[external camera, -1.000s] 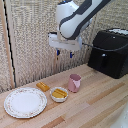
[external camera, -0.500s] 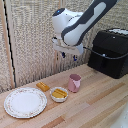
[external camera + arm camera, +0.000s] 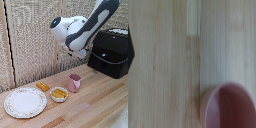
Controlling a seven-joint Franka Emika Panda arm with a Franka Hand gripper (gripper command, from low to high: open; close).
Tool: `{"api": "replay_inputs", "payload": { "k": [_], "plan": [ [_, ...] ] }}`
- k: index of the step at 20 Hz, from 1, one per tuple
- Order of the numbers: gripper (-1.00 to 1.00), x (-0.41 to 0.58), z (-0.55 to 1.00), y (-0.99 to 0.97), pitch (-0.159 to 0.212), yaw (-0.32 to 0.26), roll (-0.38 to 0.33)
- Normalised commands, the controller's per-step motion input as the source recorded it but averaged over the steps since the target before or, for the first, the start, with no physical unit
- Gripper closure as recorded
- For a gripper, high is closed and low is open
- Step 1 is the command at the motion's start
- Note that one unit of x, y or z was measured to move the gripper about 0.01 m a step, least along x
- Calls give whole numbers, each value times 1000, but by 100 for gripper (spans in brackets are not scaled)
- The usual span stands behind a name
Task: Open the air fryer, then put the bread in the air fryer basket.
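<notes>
A pale wooden bench (image 3: 95,102) with straight plank seams carries everything, backed by a woven, reed-like screen (image 3: 35,40). At the exterior view's right stands the air fryer (image 3: 111,50), a glossy black box with rounded edges; its drawer looks shut, and the handle on the front is too dark against the panel to pick out. The bulky white and dark grey arm (image 3: 82,27) hangs in the air between the fryer and the smaller things, its end partly hidden behind its own body, but the fingers are spread. The bread (image 3: 42,86), a small golden-brown rectangular piece, lies on the bench just beside a small white bowl (image 3: 59,94) that holds a yellow food piece (image 3: 60,92). A round patterned plate (image 3: 25,102) sits toward the exterior view's left, and a pink cup (image 3: 74,82) stands just beside the bowl, between it and the fryer. In the blurred wrist view, only wood grain, a dark object's edge at the left and part of the cup's rim (image 3: 228,107) show, cut off at the edge.
</notes>
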Motion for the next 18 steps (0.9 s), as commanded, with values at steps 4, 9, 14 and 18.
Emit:
{"api": "replay_inputs", "payload": {
  "k": [4,9,14,18],
  "plan": [
    [-100,-124,-246,-471,-52,148,-263],
    [-100,-222,-260,-498,-44,161,-189],
    [-100,-224,-216,-573,-59,148,-117],
    [-100,-146,-210,-633,-85,133,-56]
  ]
}}
